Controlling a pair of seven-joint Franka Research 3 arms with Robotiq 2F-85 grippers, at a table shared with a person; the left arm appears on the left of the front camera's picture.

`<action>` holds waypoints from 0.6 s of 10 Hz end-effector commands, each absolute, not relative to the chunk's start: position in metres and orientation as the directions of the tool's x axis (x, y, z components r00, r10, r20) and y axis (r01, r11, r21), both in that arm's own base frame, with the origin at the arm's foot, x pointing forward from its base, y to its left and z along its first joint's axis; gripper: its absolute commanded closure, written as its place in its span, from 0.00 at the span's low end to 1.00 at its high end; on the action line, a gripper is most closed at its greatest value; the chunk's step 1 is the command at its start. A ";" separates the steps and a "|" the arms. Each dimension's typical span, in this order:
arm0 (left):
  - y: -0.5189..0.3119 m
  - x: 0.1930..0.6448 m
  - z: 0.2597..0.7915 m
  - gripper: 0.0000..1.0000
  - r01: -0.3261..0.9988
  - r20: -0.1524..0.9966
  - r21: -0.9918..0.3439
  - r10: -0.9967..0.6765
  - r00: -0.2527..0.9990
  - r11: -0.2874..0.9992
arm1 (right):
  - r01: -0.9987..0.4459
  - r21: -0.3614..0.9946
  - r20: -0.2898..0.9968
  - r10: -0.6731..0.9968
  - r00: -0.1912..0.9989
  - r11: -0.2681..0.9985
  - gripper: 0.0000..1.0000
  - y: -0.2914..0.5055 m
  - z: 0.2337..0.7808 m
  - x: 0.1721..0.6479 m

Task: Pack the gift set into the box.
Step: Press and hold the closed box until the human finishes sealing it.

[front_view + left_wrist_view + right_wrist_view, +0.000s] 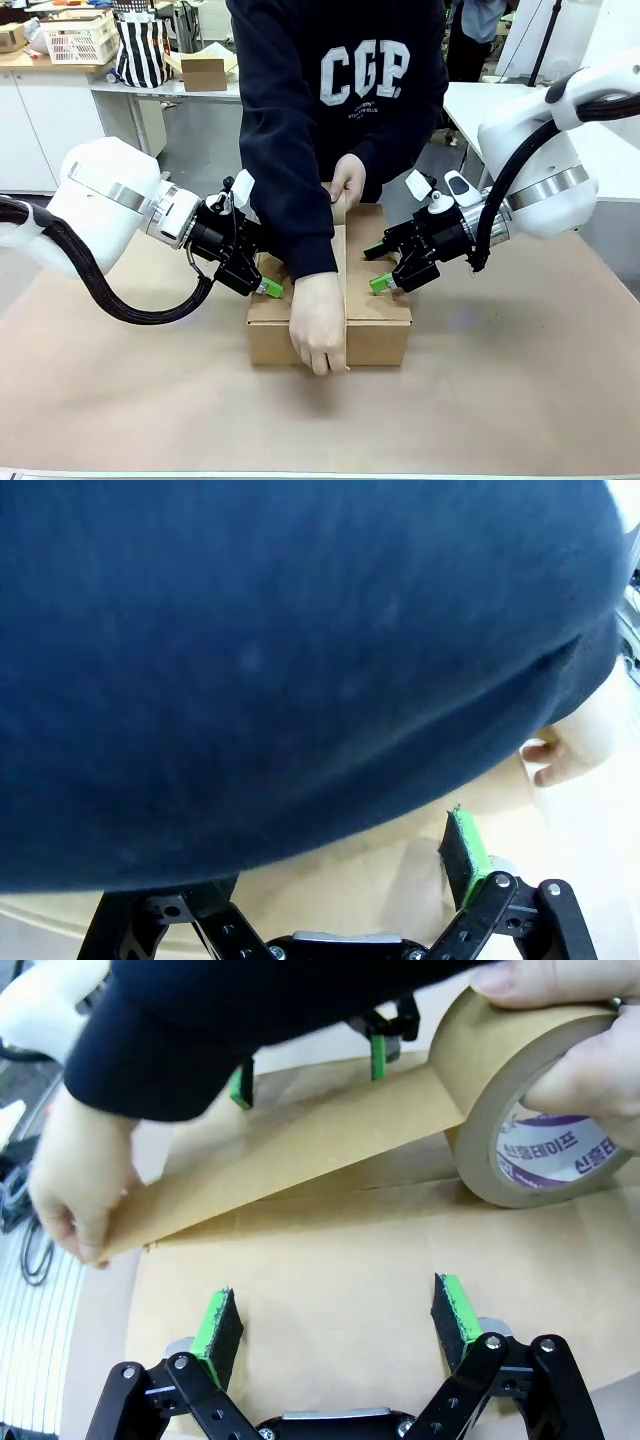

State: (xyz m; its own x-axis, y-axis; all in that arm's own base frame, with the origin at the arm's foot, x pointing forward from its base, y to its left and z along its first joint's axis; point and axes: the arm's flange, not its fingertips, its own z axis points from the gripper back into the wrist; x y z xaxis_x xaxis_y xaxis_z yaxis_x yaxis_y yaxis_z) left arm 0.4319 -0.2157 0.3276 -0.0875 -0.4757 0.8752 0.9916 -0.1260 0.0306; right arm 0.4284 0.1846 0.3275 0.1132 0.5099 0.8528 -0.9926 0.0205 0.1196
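Two claws press down on the closed box at the centre of the front view: the left claw on its left top edge, the right claw on its right, both spread wide and holding nothing. A person in a dark sweatshirt stretches brown packing tape along the middle seam, one hand pinning the strip at the near edge, the other hand holding the tape roll at the far edge. The box sits on the brown paper covering the counter.
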 end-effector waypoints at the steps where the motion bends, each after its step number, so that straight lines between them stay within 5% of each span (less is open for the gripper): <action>1: -0.215 0.432 0.325 0.00 0.992 0.881 0.023 -0.466 -0.077 -0.121 | -0.992 0.122 0.850 0.513 0.120 0.029 0.00 0.185 0.325 0.428; 6: -0.215 0.432 0.325 0.00 0.992 0.881 0.023 -0.466 -0.077 -0.121 | -0.992 0.122 0.850 0.513 0.120 0.029 0.00 0.185 0.325 0.428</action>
State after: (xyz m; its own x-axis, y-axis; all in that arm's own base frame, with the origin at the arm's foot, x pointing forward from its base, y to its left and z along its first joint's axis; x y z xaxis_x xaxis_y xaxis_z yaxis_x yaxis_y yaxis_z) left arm 0.4319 -0.2157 0.3276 -0.0875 -0.4757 0.8752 0.9916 -0.1260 0.0306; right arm 0.4284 0.1846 0.3275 0.1133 0.5099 0.8527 -0.9926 0.0205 0.1196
